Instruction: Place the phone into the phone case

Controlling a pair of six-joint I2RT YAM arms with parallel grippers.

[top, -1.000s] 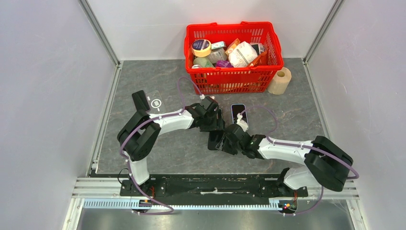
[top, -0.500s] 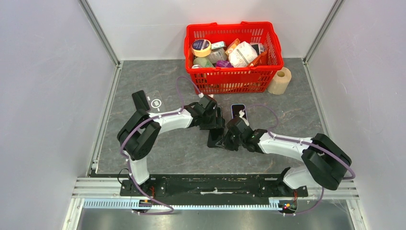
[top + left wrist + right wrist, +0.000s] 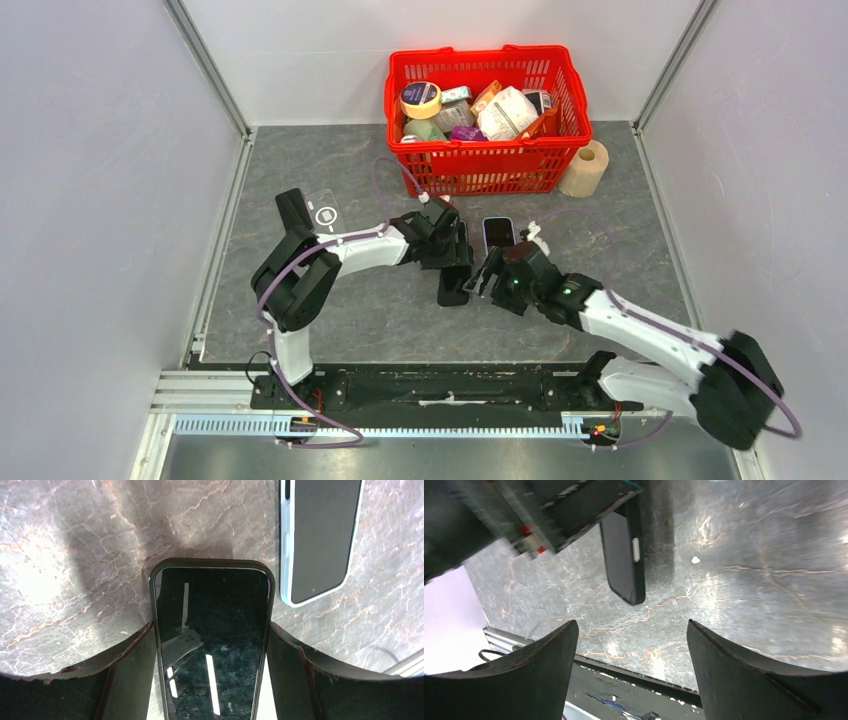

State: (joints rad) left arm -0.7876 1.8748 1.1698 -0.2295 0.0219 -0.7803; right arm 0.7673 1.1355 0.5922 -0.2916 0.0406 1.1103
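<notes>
Matt black phone case (image 3: 624,555) — glossy inside, smooth stone-look tabletop (image 3: 75,555), red plastic basket (image 3: 487,165)

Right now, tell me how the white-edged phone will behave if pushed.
The phone lies flat on the table, so it should probably slide, not tip or roll. Its glossy face looks slippery. Its thin slab shape suggests it is stiff.

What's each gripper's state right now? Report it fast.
Left gripper: closed on the black phone.
Right gripper: open, holding nothing.

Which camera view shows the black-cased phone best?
Left wrist: the black-cased phone is large and face-on between the left gripper fingers. Right wrist shows it obliquely, partly hidden; top external, just a small dark end.
</notes>
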